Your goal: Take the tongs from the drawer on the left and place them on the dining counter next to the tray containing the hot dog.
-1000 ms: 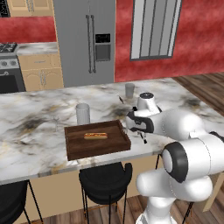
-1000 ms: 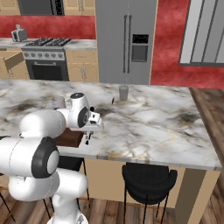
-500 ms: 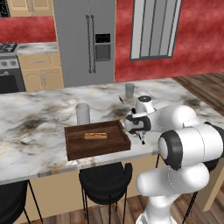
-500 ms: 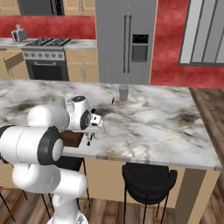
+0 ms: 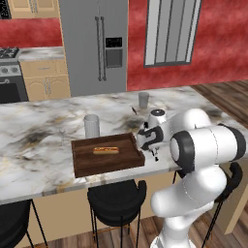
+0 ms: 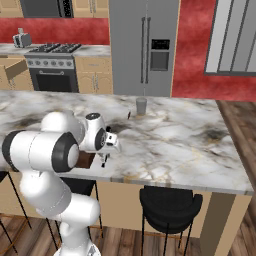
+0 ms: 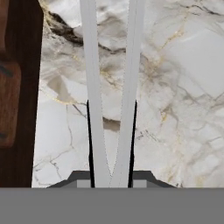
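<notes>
Marble counter [image 5: 43, 145] is carrying the tray [image 5: 107, 156] with the hot dog [image 5: 106, 150]; just right of it, the gripper [image 7: 112, 177] is pinching the tongs [image 7: 111, 92] over the stone.

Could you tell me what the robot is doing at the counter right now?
The arm's tool is shut on the tongs, holding them low over the dining counter just beside the right end of the tray. The hot dog lies in the tray. The tongs have not yet been let go.
</notes>
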{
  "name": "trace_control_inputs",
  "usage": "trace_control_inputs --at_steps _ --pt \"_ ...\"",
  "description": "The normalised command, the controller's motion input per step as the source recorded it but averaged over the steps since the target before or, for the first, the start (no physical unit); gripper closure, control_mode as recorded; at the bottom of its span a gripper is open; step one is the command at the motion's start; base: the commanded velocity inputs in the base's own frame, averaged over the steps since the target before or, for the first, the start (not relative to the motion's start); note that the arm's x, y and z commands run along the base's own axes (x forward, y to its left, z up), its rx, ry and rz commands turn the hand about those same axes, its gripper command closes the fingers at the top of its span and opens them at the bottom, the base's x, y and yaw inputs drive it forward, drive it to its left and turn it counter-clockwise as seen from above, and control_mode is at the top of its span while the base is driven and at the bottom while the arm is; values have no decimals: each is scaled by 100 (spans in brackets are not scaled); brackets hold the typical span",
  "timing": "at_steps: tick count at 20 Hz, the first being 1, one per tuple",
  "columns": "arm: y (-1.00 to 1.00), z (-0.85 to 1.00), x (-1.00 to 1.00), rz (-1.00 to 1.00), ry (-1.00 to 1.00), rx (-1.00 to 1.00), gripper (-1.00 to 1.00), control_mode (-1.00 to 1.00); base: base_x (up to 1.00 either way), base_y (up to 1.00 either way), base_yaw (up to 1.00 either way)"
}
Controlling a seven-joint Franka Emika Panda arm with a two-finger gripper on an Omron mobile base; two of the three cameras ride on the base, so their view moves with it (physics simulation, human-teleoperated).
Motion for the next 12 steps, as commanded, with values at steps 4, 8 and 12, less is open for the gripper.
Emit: trace_control_inputs --at_steps 4,8,12 --pt "0 -22 14 0 0 0 100 -100 0 0 0" --pt "0 -19 16 0 0 0 100 -100 0 0 0" --pt "0 -18 23 0 0 0 100 -100 0 0 0"
